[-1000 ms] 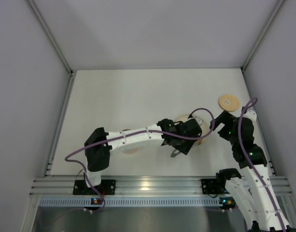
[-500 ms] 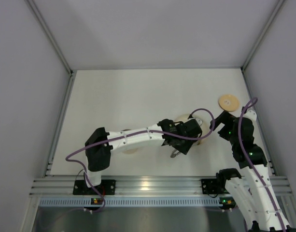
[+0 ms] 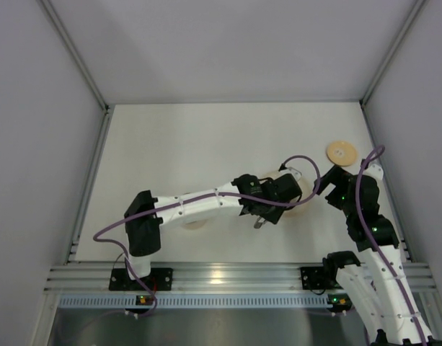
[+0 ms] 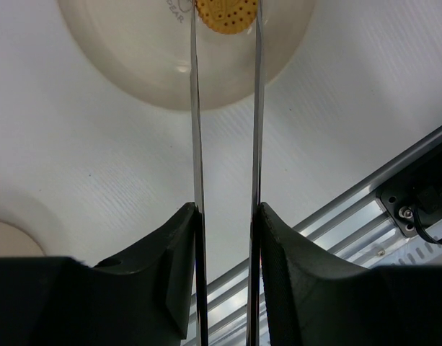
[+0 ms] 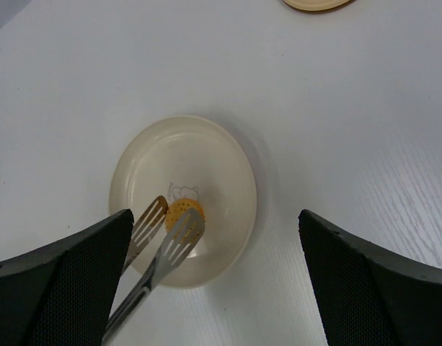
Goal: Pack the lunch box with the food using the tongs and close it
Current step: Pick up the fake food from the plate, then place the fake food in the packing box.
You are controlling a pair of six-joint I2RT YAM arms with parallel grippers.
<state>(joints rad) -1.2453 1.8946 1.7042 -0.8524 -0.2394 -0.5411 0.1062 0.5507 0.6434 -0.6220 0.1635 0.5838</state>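
Observation:
My left gripper [image 4: 226,209] is shut on the tongs [image 4: 197,144], one thin silvery arm against each finger. The tongs reach out to a round orange perforated piece of food [image 5: 184,211] on the pale plate [image 5: 228,166]. Their slotted tips [image 5: 179,241] stand on either side of the piece, at its edges. My right gripper [image 5: 215,216] hovers open above the plate with nothing in it. The flat wooden lid [image 3: 341,152] lies at the back right. A pale round rim [image 3: 197,223] peeks from under the left forearm; I cannot tell whether it is the lunch box.
The plate [image 3: 296,196] sits between the two arms, mostly covered by the left wrist in the top view. White walls close the table on three sides. The aluminium rail [image 4: 365,187] runs along the near edge. A purple cable [image 3: 307,162] loops above the plate.
The left gripper has squeezed the tongs narrower round the orange piece, and the left wrist has shifted slightly back and left. The right arm has not moved.

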